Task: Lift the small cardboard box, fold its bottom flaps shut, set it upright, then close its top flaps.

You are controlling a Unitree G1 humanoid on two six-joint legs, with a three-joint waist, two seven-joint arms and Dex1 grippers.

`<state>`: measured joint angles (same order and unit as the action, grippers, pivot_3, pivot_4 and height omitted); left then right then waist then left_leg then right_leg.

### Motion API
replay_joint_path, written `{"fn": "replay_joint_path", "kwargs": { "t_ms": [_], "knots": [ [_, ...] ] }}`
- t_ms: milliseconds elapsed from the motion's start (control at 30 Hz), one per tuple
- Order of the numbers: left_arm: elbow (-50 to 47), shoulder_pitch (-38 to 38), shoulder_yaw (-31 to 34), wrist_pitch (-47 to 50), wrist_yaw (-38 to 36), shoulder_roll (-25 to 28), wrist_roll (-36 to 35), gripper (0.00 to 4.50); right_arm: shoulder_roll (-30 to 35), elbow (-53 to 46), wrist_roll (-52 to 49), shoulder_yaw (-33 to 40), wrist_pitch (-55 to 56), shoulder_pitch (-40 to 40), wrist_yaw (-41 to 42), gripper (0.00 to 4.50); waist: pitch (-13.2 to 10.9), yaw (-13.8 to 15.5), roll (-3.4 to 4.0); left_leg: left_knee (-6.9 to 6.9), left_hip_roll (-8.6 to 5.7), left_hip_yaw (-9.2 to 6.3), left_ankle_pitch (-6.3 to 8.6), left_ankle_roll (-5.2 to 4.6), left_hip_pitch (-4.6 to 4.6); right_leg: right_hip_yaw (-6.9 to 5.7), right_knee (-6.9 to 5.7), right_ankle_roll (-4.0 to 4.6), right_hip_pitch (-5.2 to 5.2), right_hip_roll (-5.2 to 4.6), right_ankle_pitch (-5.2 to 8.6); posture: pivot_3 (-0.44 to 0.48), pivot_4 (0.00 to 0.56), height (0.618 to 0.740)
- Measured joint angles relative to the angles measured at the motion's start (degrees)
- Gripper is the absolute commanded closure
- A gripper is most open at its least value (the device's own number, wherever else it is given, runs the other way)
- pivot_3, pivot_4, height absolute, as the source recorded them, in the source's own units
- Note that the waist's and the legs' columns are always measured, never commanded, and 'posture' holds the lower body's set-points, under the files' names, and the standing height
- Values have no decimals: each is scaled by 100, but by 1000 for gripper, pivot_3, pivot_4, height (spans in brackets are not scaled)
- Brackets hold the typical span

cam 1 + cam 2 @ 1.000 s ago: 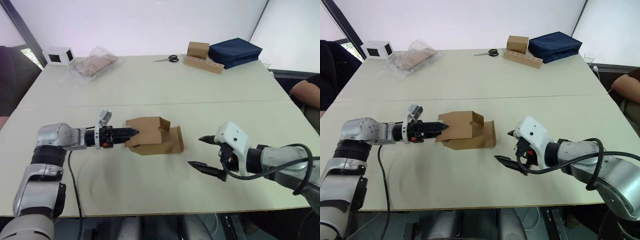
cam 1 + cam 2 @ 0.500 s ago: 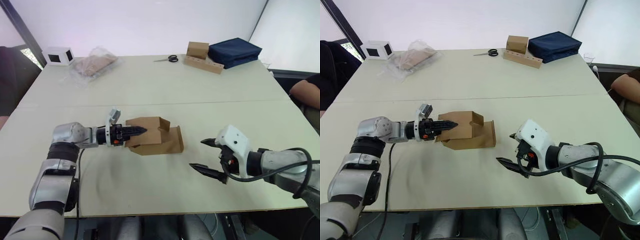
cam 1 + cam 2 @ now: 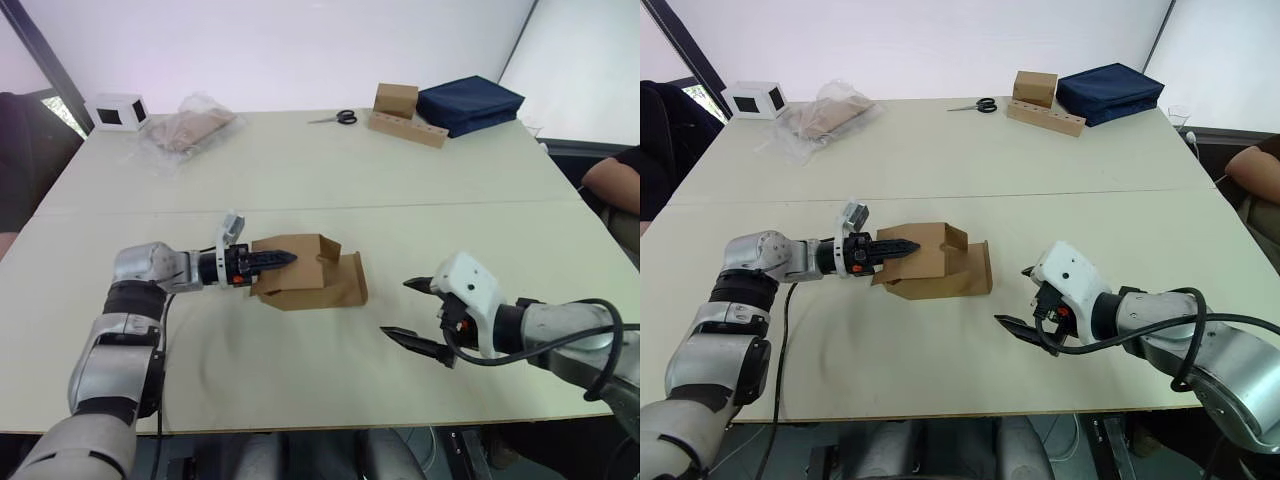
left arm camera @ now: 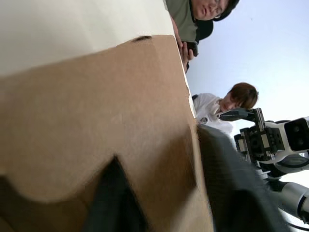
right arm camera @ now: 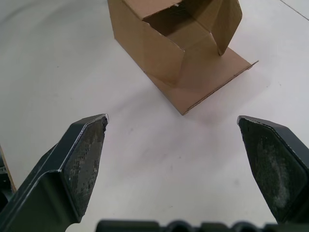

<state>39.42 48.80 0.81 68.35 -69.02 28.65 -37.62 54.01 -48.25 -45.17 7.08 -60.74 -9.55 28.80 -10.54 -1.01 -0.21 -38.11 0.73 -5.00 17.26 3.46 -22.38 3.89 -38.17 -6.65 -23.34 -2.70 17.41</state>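
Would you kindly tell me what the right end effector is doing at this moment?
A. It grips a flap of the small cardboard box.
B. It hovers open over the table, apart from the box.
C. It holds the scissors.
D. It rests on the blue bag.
B: the right end effector has its fingers spread wide over the table, clear of the small cardboard box.

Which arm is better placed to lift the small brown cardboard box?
Left, probably. The left gripper is already at the small brown cardboard box, with a panel between its fingers. The right gripper hangs open, apart from the box.
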Motion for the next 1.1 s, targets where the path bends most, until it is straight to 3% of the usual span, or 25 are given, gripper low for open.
{"fn": "replay_joint_path", "kwargs": {
  "t_ms": [300,433,600,767,867,1100],
  "knots": [
    [-553,-119,9,126,-98,11,-29,4446,-25,33,103,-11,7,-92,79,0,0,-2,0,0,0,0,0,1,0,0,0,0,0,0,0,0,150,740],
    [-819,-170,141,-44,-62,25,-39,4446,-321,205,-17,110,41,-198,28,0,0,3,-1,0,0,-1,-1,1,0,0,0,0,0,-2,0,0,150,740],
    [-1464,-152,677,-899,130,-12,-66,4446,-1332,878,-431,835,384,-660,-387,0,-1,5,-6,0,1,0,-7,14,0,1,-1,0,0,-5,0,0,150,740],
    [-1838,449,697,-1729,-84,70,-20,4446,-2656,2153,-844,1411,992,-2009,-1264,0,-3,0,-8,4,0,3,-16,29,-3,1,-4,-1,-7,-5,-1,0,150,740],
    [-1944,777,668,-2073,-254,160,18,4500,-2953,2632,-898,1372,1240,-2533,-1407,656,-3,-24,-3,11,-1,10,-16,30,-3,3,1,-1,-10,-5,-1,0,150,740],
    [-1918,880,448,-2545,-586,177,118,4500,-3270,3393,-662,993,1845,-3327,-1197,3313,-3,-147,0,9,0,8,-16,28,-5,3,-4,-1,-13,-3,-1,0,150,740]
  ]
}}
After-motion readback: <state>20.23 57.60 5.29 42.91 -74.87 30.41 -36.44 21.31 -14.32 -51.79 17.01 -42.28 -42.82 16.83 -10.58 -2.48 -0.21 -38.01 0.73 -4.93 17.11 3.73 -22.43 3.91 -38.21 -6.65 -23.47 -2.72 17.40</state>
